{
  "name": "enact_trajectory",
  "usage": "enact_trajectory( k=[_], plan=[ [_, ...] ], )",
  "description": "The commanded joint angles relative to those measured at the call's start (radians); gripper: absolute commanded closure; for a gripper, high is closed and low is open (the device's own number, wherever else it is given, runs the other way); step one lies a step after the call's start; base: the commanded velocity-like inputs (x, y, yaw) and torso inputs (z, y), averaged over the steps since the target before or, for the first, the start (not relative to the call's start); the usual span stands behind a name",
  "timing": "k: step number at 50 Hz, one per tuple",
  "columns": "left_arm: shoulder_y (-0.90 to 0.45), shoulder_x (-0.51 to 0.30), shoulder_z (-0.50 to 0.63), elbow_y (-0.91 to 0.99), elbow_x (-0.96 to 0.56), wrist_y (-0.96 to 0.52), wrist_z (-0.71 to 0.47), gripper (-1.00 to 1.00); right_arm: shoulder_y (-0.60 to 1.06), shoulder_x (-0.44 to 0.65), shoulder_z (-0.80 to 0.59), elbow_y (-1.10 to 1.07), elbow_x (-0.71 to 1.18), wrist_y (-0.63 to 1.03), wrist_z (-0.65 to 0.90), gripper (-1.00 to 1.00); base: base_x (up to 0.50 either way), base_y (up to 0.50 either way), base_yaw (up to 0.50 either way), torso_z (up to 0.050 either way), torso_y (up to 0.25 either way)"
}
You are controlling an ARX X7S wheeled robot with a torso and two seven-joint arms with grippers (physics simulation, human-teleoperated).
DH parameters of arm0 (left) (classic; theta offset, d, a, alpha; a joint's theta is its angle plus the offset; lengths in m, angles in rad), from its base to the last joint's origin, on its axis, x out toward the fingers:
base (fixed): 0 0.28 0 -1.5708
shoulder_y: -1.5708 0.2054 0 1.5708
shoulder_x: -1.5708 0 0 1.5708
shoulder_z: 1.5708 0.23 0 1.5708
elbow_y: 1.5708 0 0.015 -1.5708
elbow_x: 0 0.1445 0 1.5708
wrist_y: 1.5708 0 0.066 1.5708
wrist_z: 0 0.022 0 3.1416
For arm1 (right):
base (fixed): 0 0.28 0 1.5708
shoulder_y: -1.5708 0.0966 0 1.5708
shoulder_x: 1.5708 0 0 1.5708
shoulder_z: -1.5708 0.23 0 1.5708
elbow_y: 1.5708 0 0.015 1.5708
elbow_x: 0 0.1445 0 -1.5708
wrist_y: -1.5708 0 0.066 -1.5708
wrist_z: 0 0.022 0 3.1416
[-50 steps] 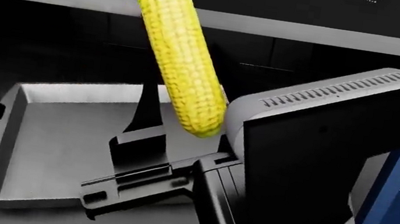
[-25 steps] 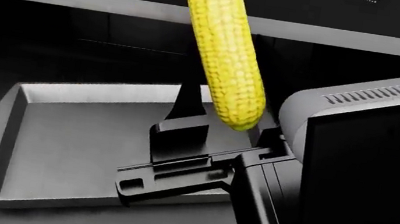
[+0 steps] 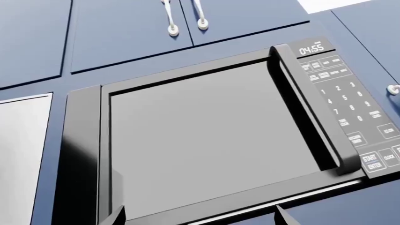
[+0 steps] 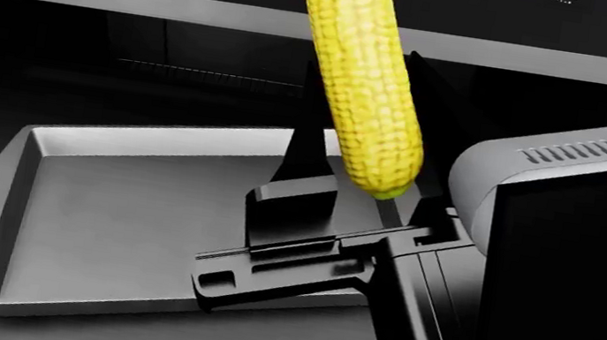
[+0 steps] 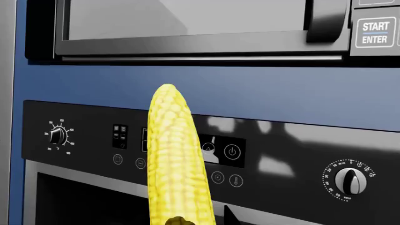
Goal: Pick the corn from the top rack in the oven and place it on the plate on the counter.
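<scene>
Standing upright in right end effector (image 4: 354, 190): corn (image 4: 366, 81), above baking tray (image 4: 94, 221)

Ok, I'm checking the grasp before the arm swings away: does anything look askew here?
Yes, the corn. The right gripper pinches it only at its lower tip, so the cob stands nearly upright, leaning slightly, its top reaching the oven's control strip. Held so near one end it may pivot or slip. The baking tray below sits level.

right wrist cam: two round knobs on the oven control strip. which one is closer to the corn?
The smaller knob, ringed by white tick marks, on the far side of the corn from the power icon. The larger silver knob sits further off, at the strip's other end.
</scene>
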Motion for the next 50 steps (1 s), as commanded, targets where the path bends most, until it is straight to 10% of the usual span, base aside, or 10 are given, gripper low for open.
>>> enact_trajectory(
  k=[1,50],
  plan=[
    [-0.048,-0.011,0.053,0.000,0.002,0.028,0.000,-1.00,0.011,-0.004,-0.002,-0.002,-0.002,0.011,0.006,1.00,0.00,0.00,0.00,0.000,0.000],
    [0.055,-0.017,0.009,0.000,0.050,0.014,0.000,-1.00,0.022,-0.043,-0.044,0.000,0.003,0.023,0.042,1.00,-0.17,-0.48,0.00,0.000,0.000]
  ],
)
